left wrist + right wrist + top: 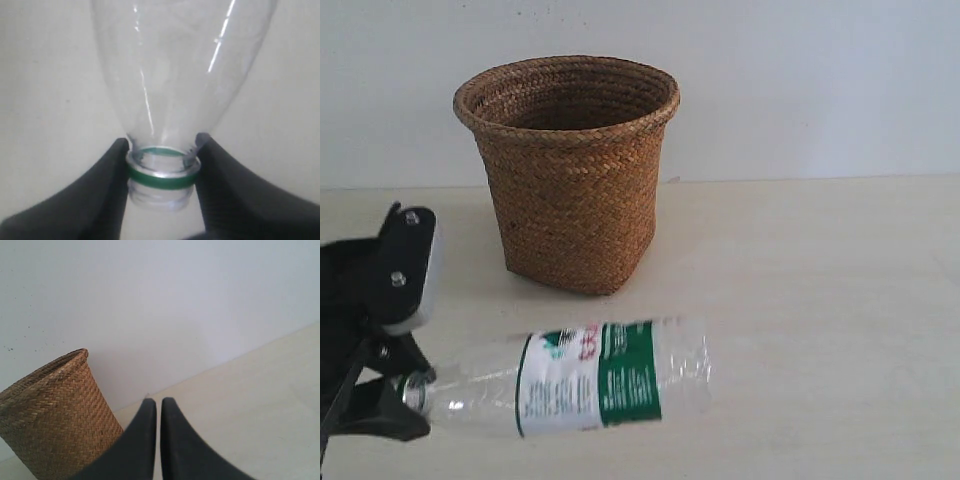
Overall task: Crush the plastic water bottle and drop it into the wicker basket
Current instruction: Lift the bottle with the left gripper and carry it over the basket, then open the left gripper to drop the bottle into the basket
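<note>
One wicker basket (568, 170) just behind bottle (575, 378), seemingly apart.

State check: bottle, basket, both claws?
plastic water bottle: uncapped, on its side, looks uncrushed, held by the neck
wicker basket: upright, apart from bottle, inside not visible
left claw: shut on bottle neck
right claw: shut, holding nothing
</note>
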Robot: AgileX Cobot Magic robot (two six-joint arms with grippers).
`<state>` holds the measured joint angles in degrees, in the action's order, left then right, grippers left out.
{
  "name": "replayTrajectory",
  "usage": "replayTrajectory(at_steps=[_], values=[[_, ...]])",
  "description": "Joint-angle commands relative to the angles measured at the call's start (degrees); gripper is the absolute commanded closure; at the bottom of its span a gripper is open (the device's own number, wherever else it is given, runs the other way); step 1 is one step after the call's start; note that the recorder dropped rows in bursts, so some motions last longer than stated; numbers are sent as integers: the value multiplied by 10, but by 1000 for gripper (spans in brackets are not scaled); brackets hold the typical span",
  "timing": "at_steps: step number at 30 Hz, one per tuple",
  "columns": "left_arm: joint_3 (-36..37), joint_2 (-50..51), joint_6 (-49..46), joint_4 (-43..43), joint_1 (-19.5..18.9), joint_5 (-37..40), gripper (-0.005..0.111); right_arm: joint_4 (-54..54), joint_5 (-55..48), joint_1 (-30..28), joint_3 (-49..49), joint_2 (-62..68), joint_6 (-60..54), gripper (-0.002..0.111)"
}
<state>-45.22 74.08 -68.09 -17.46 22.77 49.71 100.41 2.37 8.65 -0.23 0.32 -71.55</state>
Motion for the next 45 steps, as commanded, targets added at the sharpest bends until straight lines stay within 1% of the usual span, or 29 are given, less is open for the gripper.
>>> replayTrajectory(at_steps=[1, 2, 3, 4, 5, 6, 8, 9, 10, 13, 15, 16, 18, 20, 22, 24, 26, 27, 28, 30, 31, 32, 33, 34, 36, 38, 40, 42, 45], values=[[-27, 14, 15, 85, 4, -32, 103, -5, -4, -2, 2, -3, -4, 108], [-59, -1, 28, 138, 4, -88, 103, -5, -4, -2, 2, -3, -4, 108], [-73, -9, 40, 168, 4, -113, 103, -5, -4, -2, 2, -3, -4, 108], [-105, -27, 67, 226, 4, -187, 103, -5, -4, -2, 2, -3, -4, 108], [-129, -38, 98, 256, 4, -241, 103, -5, -4, -2, 2, -3, -4, 108], [-149, -40, 116, 260, 4, -258, 103, -5, -4, -2, 2, -3, -4, 108], [-181, -33, 119, 260, 4, -217, 103, -5, -4, -2, 2, -3, -4, 108], [-185, -23, 119, 248, 4, -141, 103, -5, -4, -2, 2, -3, -4, 108], [-185, -15, 119, 235, 4, -94, 103, -5, -4, -2, 2, -3, -4, 108], [-172, 33, 119, 130, 4, 121, 103, -5, -4, -2, 2, -3, -4, 108], [-164, 55, 119, 85, 4, 185, 103, -5, -4, -2, 2, -3, -4, 108], [-160, 64, 119, 68, 4, 203, 103, -5, -4, -2, 2, -3, -4, 108], [-152, 72, 119, 58, 4, 202, 103, -5, -4, -2, 2, -3, -4, 108], [-152, 73, 119, 62, 4, 169, 103, -5, -4, -2, 2, -3, -4, 108], [-154, 68, 132, 89, 4, 108, 103, -5, -4, -2, 2, -3, -4, 108], [-166, 58, 183, 135, 4, 45, 102, -5, -4, -2, 2, -3, -4, 108], [-199, 41, 207, 197, 4, -28, 93, -5, -4, -2, 2, -3, -4, 108], [-221, 33, 223, 227, 4, -77, 86, -5, -4, -2, 2, -3, -4, 108], [-245, 30, 254, 253, -1, -129, 76, -5, -4, -2, 2, -3, -4, 108], [-292, 37, 324, 294, -11, -217, 51, -5, -4, -2, 2, -3, -4, 108], [-320, 47, 359, 308, -11, -239, 34, -5, -4, -2, 2, -3, -4, 108], [-348, 58, 383, 308, -10, -235, 17, -5, -4, -2, 2, -3, -4, 108], [-367, 68, 395, 308, -9, -223, 3, -5, -4, -2, 2, -3, -4, 108], [-385, 77, 418, 301, -9, -196, -2, -5, -4, -2, 2, -3, -4, 108], [-401, 87, 420, 288, -6, -121, -2, -5, -4, -2, 2, -3, -4, 108], [-402, 88, 384, 306, -5, -46, -2, -5, -4, -2, 2, -3, -4, 108], [-402, 87, 383, 313, -5, 23, -2, -5, -4, -2, 2, -3, -4, 108], [-402, 82, 389, 318, -5, 77, -2, -5, -5, -2, 2, -3, -4, 108], [-402, 73, 388, 297, -5, 146, -2, -5, -6, -2, 2, -3, -4, 108]])
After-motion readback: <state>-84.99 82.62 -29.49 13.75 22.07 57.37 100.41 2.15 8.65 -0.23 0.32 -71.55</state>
